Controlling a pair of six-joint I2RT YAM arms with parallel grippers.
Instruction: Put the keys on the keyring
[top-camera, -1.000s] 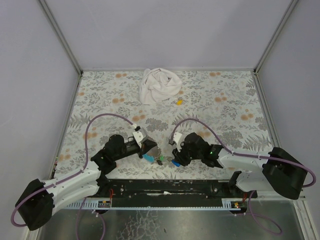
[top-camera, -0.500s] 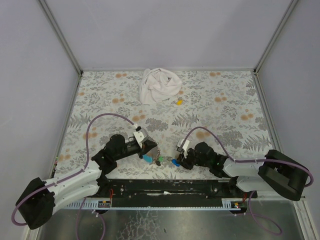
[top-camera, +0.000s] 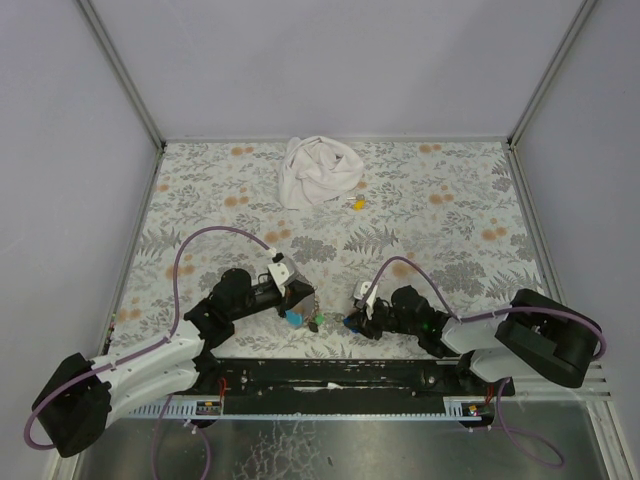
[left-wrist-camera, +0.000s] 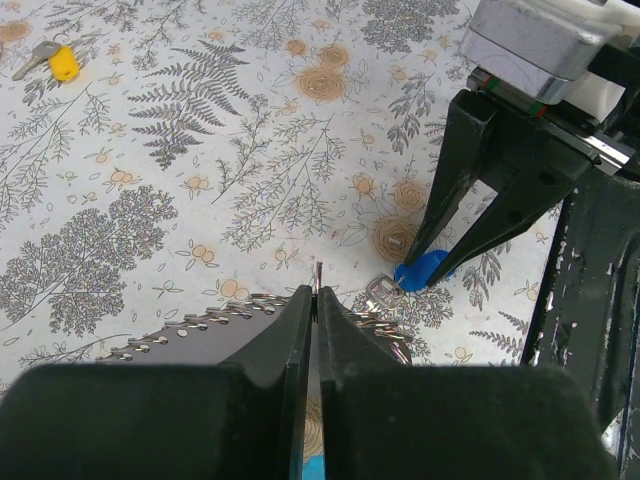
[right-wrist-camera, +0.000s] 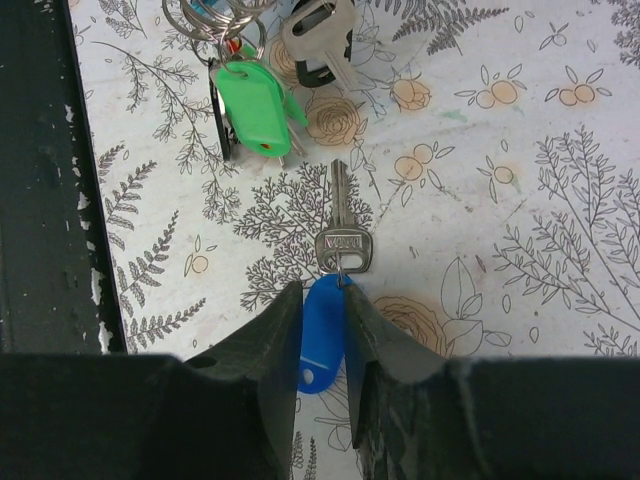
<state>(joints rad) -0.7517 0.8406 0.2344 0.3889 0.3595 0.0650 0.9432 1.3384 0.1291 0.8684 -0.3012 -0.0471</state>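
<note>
The keyring (left-wrist-camera: 317, 272) is a thin metal ring standing up between my left gripper's (left-wrist-camera: 316, 300) shut fingers, with a dark grey strap (left-wrist-camera: 190, 345) edged with rings beneath it. In the top view the left gripper (top-camera: 302, 299) sits near the table's front edge. A silver key (right-wrist-camera: 341, 245) with a blue tag (right-wrist-camera: 320, 335) lies flat on the table. My right gripper (right-wrist-camera: 322, 295) is low on the table, its fingers still part open around the blue tag (top-camera: 349, 322). A green-tagged key (right-wrist-camera: 250, 105) and a grey-capped key (right-wrist-camera: 320, 35) hang on rings just beyond.
A crumpled white cloth (top-camera: 318, 172) lies at the back middle, with a yellow-capped key (top-camera: 356, 203) beside it. The black front rail (right-wrist-camera: 40, 200) runs close to the right gripper's left side. The two grippers are a few centimetres apart.
My right arm has closed its fingers a little around the blue tag. The left gripper has stayed put, holding the ring.
</note>
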